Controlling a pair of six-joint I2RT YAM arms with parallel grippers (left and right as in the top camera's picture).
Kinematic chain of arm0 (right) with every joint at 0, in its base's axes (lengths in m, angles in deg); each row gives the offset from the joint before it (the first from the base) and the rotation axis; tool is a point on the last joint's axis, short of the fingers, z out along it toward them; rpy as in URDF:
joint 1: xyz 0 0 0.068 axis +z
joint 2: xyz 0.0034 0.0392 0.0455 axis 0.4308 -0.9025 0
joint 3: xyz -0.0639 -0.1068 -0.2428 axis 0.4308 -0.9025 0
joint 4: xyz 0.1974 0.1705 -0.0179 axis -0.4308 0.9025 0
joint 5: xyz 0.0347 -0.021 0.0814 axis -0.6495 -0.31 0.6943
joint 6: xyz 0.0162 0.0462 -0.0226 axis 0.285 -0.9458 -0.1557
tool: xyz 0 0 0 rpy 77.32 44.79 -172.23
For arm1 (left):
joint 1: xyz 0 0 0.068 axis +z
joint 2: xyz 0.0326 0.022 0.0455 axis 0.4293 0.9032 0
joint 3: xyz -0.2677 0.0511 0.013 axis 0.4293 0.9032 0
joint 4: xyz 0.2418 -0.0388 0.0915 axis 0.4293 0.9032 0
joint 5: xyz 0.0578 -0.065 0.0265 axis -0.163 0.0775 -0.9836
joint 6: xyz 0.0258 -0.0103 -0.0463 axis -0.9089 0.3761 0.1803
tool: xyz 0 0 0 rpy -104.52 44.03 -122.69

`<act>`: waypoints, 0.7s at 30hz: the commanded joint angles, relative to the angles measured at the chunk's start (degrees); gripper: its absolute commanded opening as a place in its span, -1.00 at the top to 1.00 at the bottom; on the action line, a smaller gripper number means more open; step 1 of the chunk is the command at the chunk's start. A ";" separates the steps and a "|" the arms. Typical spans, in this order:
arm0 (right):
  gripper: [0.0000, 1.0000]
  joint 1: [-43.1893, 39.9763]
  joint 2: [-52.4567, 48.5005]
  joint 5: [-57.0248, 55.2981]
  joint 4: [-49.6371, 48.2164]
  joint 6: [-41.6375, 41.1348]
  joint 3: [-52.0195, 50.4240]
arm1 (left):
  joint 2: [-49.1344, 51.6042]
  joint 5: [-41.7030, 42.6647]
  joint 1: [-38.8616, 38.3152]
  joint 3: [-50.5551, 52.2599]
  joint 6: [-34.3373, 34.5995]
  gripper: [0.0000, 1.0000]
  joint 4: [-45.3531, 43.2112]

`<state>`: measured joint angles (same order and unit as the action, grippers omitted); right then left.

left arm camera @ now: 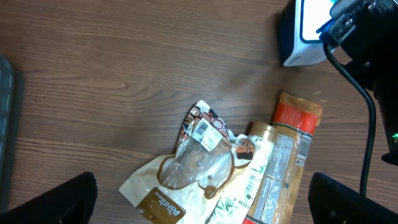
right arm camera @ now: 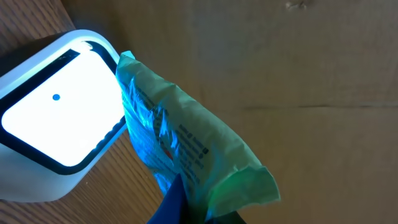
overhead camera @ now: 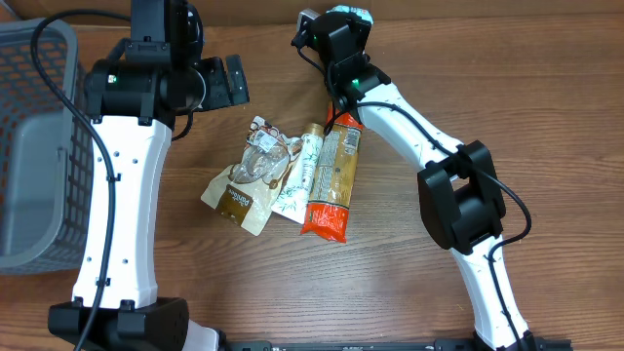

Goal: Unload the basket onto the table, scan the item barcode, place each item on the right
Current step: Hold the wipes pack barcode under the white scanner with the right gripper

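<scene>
Scanning step in hand. Your right gripper [right arm camera: 186, 210] is clamped on the green soft plastic packet [right arm camera: 193, 155], which sits just beside the lit window of the white box scanner [right arm camera: 56, 124] at the worktop's far edge. The next move probably calls for turning the packet until its barcode faces that window. Your left gripper [overhead camera: 222, 83] hangs wide, holding nothing. The grey mesh basket [overhead camera: 29, 146] at the left edge shows no item inside.

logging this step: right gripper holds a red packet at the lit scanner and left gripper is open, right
No, the packet in the right gripper is green, not red; the right wrist view shows it. The rest holds: it is at the lit scanner, and the left gripper is open.
</scene>
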<state>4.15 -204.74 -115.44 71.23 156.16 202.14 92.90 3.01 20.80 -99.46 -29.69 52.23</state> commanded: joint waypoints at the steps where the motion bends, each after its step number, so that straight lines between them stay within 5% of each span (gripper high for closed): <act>1: 0.92 0.00 2.73 -1.18 -0.24 -3.67 0.92 | -0.22 -0.70 0.11 0.39 -1.11 -0.99 -0.04; 7: 0.92 0.00 13.35 0.63 10.23 -13.88 0.94 | -0.22 -0.70 0.11 0.39 -1.11 -0.99 -0.07; 9: 0.93 0.00 18.71 3.52 17.44 -25.73 0.94 | -0.22 -0.70 0.11 0.39 -1.11 -1.00 -0.07; 15: 0.93 -5.16 34.93 41.09 41.99 -56.02 0.94 | -0.22 -0.70 0.11 0.39 -1.11 -1.00 -0.04; 21: 0.92 -17.49 42.40 55.45 58.82 -71.65 0.94 | -0.22 -0.70 0.11 0.39 -1.11 -0.99 -0.04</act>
<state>-7.58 -162.73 -72.47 125.63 98.74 203.32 92.90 3.01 20.80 -99.44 -29.69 52.23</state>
